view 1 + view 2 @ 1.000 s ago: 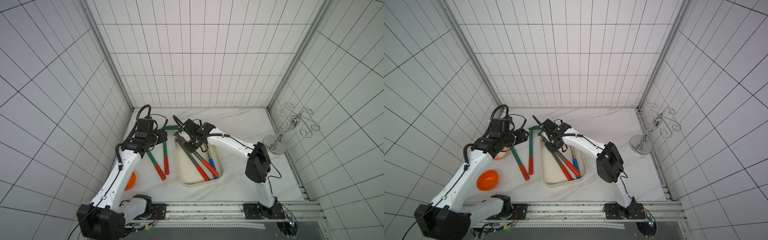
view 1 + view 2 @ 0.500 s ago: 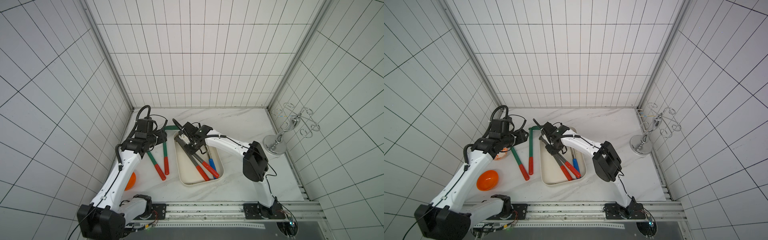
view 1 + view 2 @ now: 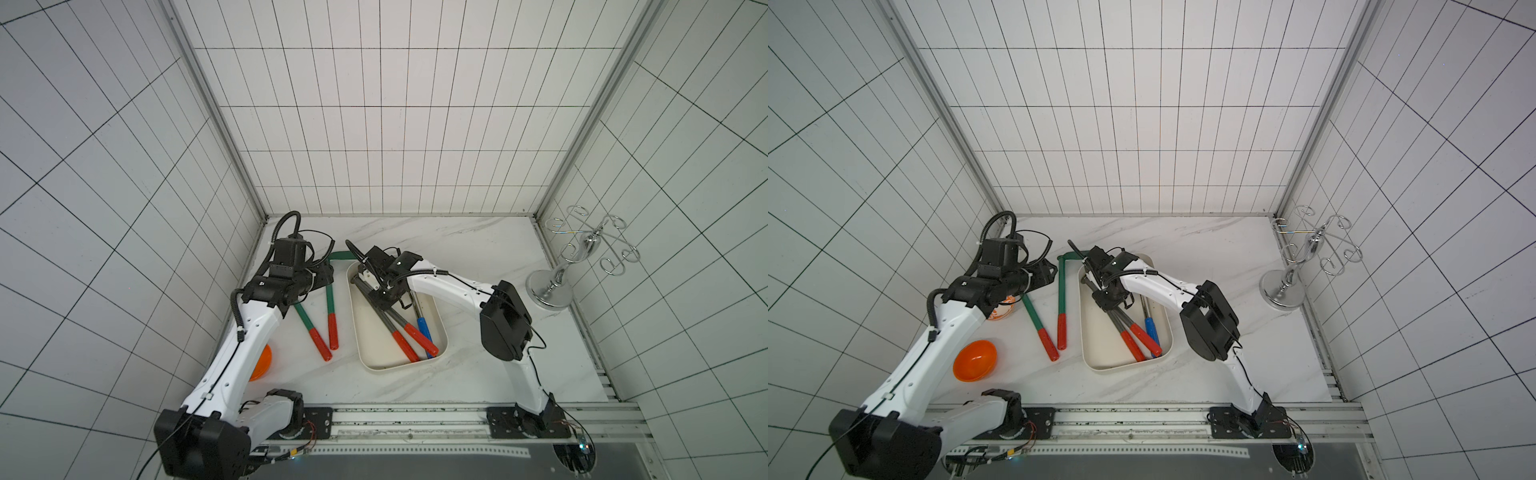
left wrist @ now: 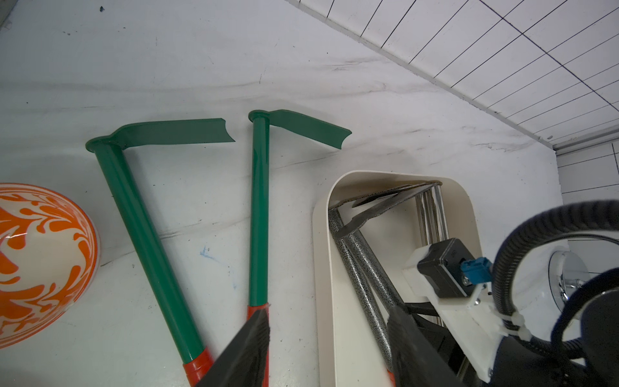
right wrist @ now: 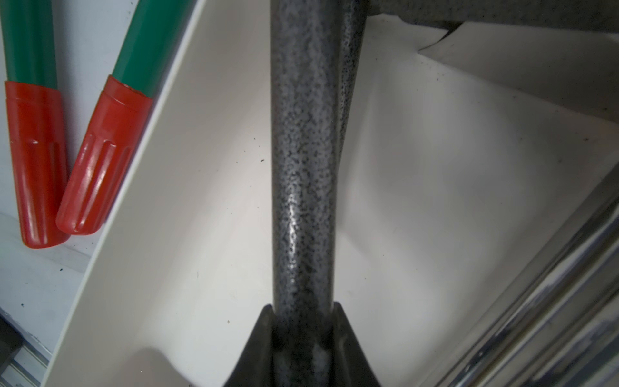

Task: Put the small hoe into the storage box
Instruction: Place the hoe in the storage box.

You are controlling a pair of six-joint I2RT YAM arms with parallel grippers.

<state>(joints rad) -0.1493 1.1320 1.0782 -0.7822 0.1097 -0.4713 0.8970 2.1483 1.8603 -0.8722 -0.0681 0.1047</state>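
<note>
Orange plastic bowl [image 3: 974, 360] is sitting nearest the rail, left side. Shallow cream-white plastic storage box [image 3: 374, 332] is lying mid-worktop [image 3: 478, 374]. Small grey speckled metal hoe [image 5: 303, 167] is sitting inside it, alongside a second grey hoe [image 5: 350, 67] and a blue-handled tool [image 3: 424, 330]. Right gripper [image 5: 302, 321] jaws are clamping its shaft. Two green hoes with red grips [image 4: 258, 207] are lying just left of the box. Left gripper [image 4: 330, 321] is hovering by them, jaws half-wide, holding nothing.
</note>
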